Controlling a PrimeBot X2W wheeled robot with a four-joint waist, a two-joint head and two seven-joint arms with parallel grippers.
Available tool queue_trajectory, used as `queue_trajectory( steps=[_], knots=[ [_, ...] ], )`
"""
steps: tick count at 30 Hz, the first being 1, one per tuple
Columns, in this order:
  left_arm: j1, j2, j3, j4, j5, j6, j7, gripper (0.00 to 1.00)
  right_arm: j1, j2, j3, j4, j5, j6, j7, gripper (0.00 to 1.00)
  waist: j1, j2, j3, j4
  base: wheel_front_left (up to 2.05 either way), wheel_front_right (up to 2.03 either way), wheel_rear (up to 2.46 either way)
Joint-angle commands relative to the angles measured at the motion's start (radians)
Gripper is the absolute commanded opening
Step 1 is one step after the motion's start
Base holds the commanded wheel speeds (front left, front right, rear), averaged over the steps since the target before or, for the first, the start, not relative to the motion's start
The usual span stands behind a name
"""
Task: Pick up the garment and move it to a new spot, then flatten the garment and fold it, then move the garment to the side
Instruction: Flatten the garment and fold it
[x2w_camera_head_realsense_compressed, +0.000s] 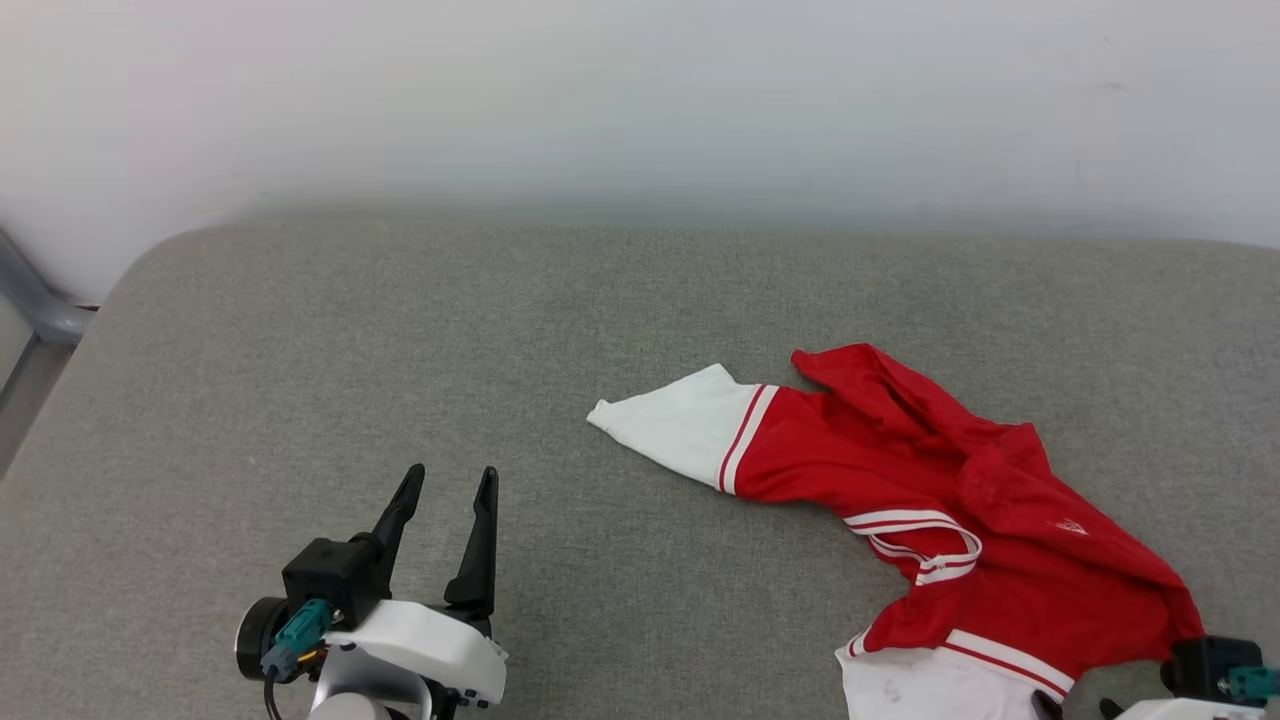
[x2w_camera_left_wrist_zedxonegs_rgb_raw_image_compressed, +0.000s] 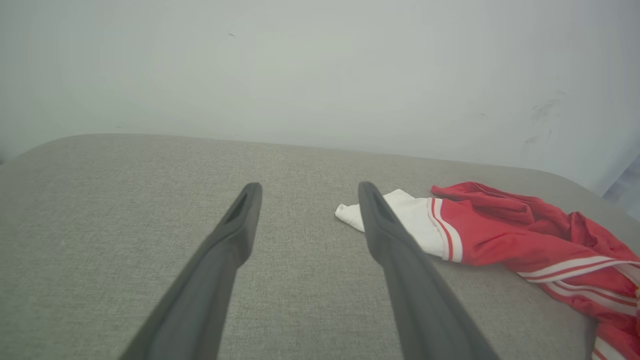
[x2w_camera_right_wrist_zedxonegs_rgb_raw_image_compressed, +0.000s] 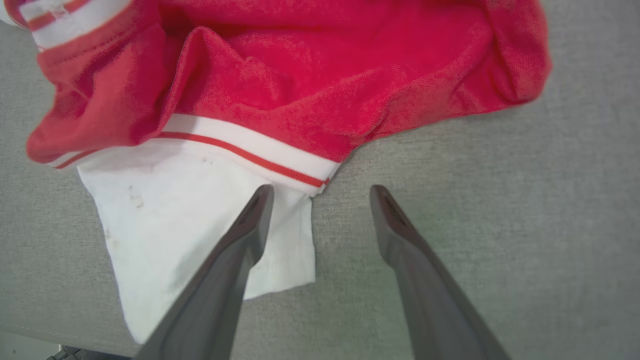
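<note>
The garment (x2w_camera_head_realsense_compressed: 900, 470) lies crumpled on the right half of the pad (x2w_camera_head_realsense_compressed: 400, 330), toward its front edge, and neither gripper holds it. Flattening it looks like the step in hand.

To do that well, the left gripper (x2w_camera_head_realsense_compressed: 452, 472) should cross the pad's bare middle to the white sleeve (x2w_camera_head_realsense_compressed: 680, 420) that points left, and pinch it near the striped trim rather than at the loose tip. The red body is bunched in ridges between the two sleeves, so the pull should run low over the pad, slow and equal from both ends. The fabric looks thin and would slip or stretch under a jerk. The right gripper (x2w_camera_right_wrist_zedxonegs_rgb_raw_image_compressed: 322, 190) should take the near sleeve (x2w_camera_right_wrist_zedxonegs_rgb_raw_image_compressed: 190, 215) at the pad's front right, catching cloth only.

The left arm rests over the pad's front left, fingers spread wide and aimed at the back edge, well apart from the garment. The right gripper hangs at the front right, fingers spread. One finger is above the near sleeve, the other above bare pad, and nothing is pinched.
</note>
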Motion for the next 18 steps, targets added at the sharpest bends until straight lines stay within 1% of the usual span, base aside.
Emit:
queue_trajectory(
  steps=[1,3,8,11,12,13,14,15,16,17,18],
  knots=[
    [-0.004,0.001,-0.003,-0.005,-0.003,0.005,0.001,1.00,-0.009,-0.003,0.011,-0.023,-0.003,0.000,0.026,1.00,0.0001,0.0000,0.012,0.002,0.00,0.00,0.00],
    [-0.015,0.000,-0.006,-0.006,-0.005,0.003,0.001,1.00,-0.040,-0.015,0.019,-0.026,-0.002,0.000,0.037,1.00,0.0001,0.0000,0.027,0.007,0.00,0.00,0.00],
    [-0.031,-0.004,-0.008,-0.006,-0.011,0.002,0.000,1.00,-0.086,-0.029,0.037,0.027,-0.003,0.000,0.074,1.00,0.0001,0.0000,0.059,0.020,0.00,0.00,0.00],
    [-0.045,-0.007,-0.010,-0.003,-0.012,-0.001,-0.002,1.00,-0.109,-0.040,0.045,0.100,-0.005,0.000,0.133,1.00,0.0001,0.0000,0.084,0.035,0.00,0.00,0.00],
    [-0.049,-0.007,-0.010,0.000,-0.013,-0.001,-0.002,1.00,-0.111,-0.041,0.047,0.129,-0.005,-0.001,0.161,0.96,0.0001,0.0000,0.091,0.040,0.00,0.00,0.00],
    [-0.052,-0.008,-0.009,0.002,-0.015,-0.001,-0.003,1.00,-0.114,-0.043,0.047,0.152,-0.001,-0.001,0.180,0.47,0.0001,0.0000,0.098,0.045,0.00,0.00,0.00],
    [-0.054,-0.010,-0.008,0.004,-0.016,-0.001,-0.004,1.00,-0.117,-0.044,0.047,0.168,0.008,-0.001,0.195,0.16,0.0001,0.0000,0.104,0.048,0.00,0.00,0.00],
    [-0.057,-0.011,-0.005,0.006,-0.018,0.000,-0.005,1.00,-0.123,-0.047,0.047,0.180,0.012,-0.001,0.205,0.00,0.0001,0.0000,0.110,0.051,0.00,0.00,0.00],
    [-0.063,-0.014,-0.003,0.009,-0.019,0.000,-0.006,1.00,-0.136,-0.070,0.042,0.187,0.010,-0.001,0.210,0.00,0.0001,0.0000,0.117,0.055,0.00,0.00,0.00],
    [-0.063,-0.014,-0.003,0.009,-0.019,0.000,-0.006,1.00,-0.136,-0.070,0.042,0.187,0.010,-0.001,0.210,0.00,0.0001,0.0000,0.117,0.055,0.00,0.00,0.00],
    [-0.065,-0.015,0.001,0.011,-0.019,0.000,-0.007,1.00,-0.163,-0.106,0.021,0.170,-0.004,-0.003,0.191,0.00,0.0001,0.0000,0.122,0.053,0.00,0.00,0.00]
  ],
)
